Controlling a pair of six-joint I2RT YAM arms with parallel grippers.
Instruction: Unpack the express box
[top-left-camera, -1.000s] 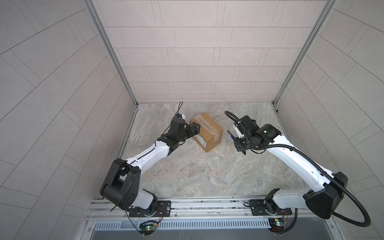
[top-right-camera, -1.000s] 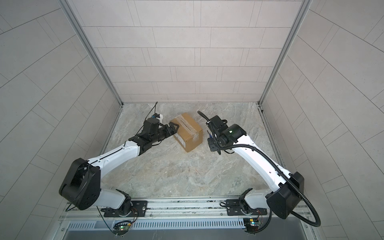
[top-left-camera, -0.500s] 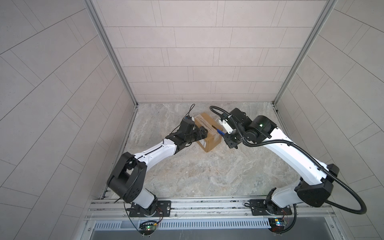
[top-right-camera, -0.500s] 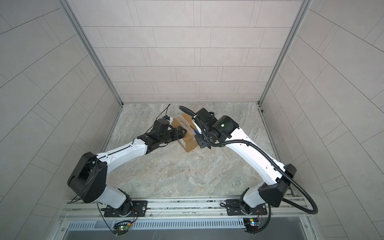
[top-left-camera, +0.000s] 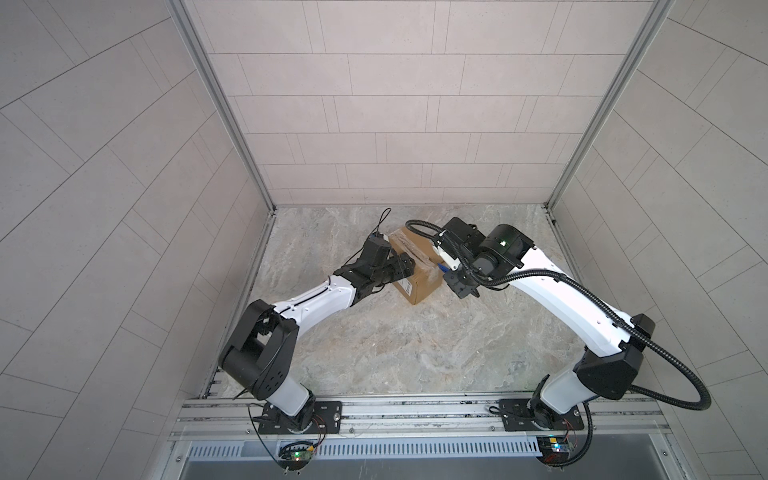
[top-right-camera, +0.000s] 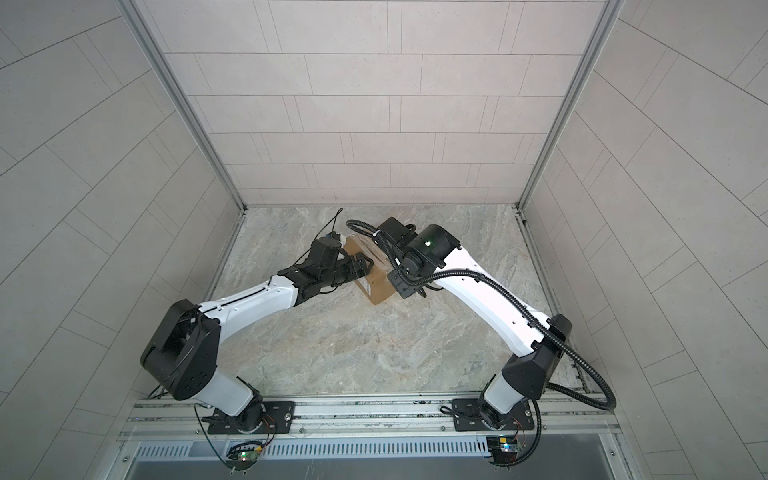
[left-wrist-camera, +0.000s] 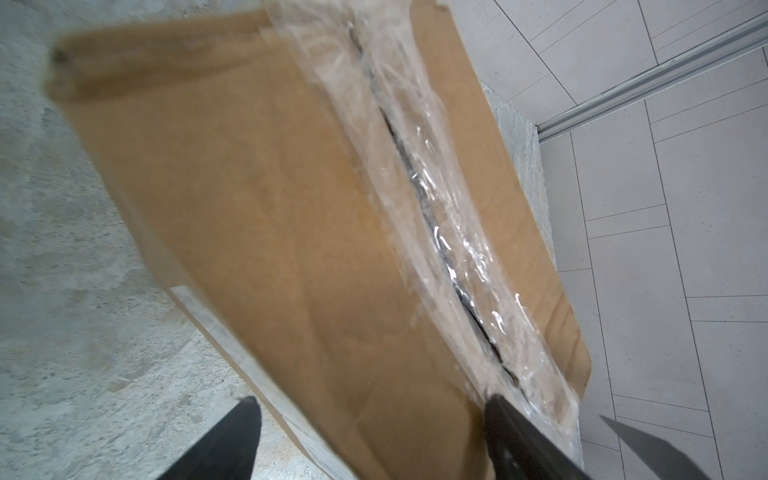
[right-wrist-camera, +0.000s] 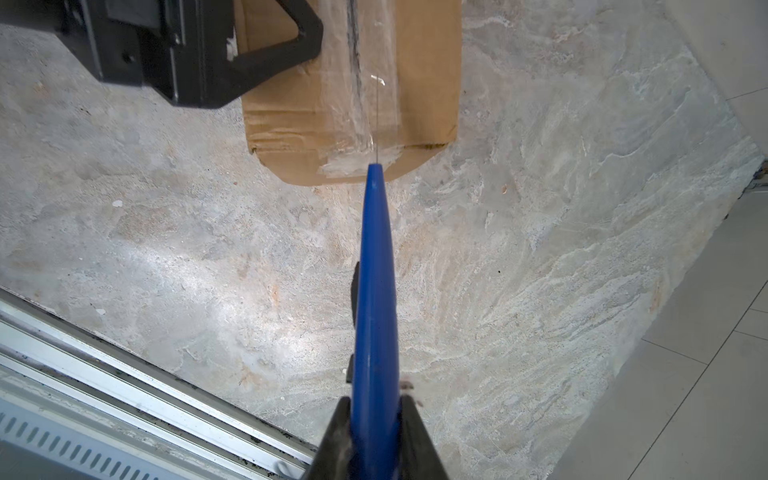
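The express box (top-left-camera: 417, 272) (top-right-camera: 376, 282), a small brown carton with clear tape (left-wrist-camera: 436, 208) over its flap seam, lies at the back middle of the stone-patterned table. My left gripper (top-left-camera: 404, 266) (left-wrist-camera: 370, 401) is open and straddles the box's left top edge. One finger (left-wrist-camera: 511, 436) rests on top beside the seam. The other finger (left-wrist-camera: 232, 440) hangs off the side above the table. My right gripper (top-left-camera: 451, 275) (right-wrist-camera: 374, 401) is shut on a blue cutter (right-wrist-camera: 374, 270). Its thin blade reaches the tape at the box's (right-wrist-camera: 428, 83) right end.
A white label (top-left-camera: 405, 287) runs along the box's front side. Tiled walls close in the table (top-left-camera: 395, 345) on three sides. A metal rail (top-left-camera: 415, 411) with both arm bases borders the front. The right arm's black hose (top-left-camera: 540, 276) loops above the table.
Both grippers have closed in on the box. The left gripper slid right over the box's top edge. The right arm swung in from the right and brought the blue cutter to the tape.
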